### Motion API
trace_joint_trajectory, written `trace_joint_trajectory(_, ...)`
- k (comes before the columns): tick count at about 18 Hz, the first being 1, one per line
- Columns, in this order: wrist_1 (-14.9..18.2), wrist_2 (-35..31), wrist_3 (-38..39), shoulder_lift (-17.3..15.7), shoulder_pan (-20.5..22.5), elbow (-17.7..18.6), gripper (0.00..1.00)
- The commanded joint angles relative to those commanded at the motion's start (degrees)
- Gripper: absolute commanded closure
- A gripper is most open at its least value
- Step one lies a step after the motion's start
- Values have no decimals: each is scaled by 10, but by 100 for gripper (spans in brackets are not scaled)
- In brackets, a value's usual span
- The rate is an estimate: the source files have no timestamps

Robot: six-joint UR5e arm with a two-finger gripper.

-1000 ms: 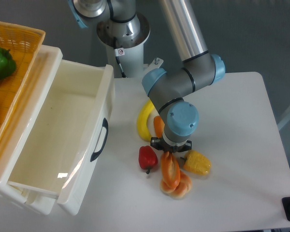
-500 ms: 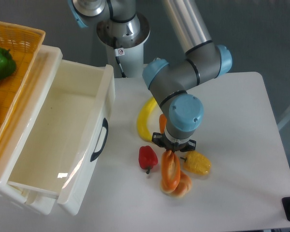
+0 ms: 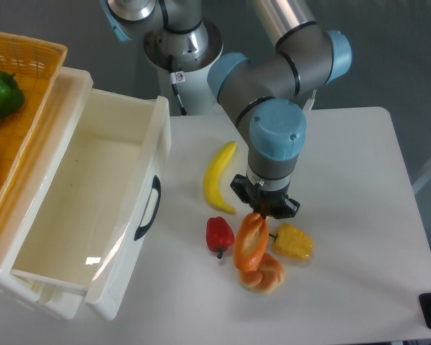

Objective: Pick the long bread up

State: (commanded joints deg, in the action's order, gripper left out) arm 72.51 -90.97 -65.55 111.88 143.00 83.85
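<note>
The white tabletop [image 3: 359,237] is matte and smooth, with a rounded far corner. On its left side sits a large white plastic drawer [image 3: 93,208], pulled open, glossy inside, with a dark curved handle on its front. At ten o'clock from the drawer is a woven yellow basket [image 3: 29,72] holding a shiny green bell pepper [image 3: 1,93].

The grey arm with pale blue joint caps reaches down to the gripper [image 3: 262,213], whose black jaws are clamped on the middle of the long bread [image 3: 250,243]. The loaf is glossy orange-brown and elongated, held about level, one end overlapping the small pale knotted bun [image 3: 266,274] in this view; whether they touch I cannot tell.

Around the loaf, close in: a smooth curved yellow banana [image 3: 219,176] at eleven o'clock, a glossy red pepper [image 3: 219,234] just beside it at nine o'clock, and a knobbly yellow pepper just beside it at three o'clock.
</note>
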Motion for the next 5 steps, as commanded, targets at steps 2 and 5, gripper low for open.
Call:
trace_joint_trajectory(2,-1,1,-5,1,0,-2,100)
trace_joint_trajectory(5,0,0,-5,0,2,-3,100)
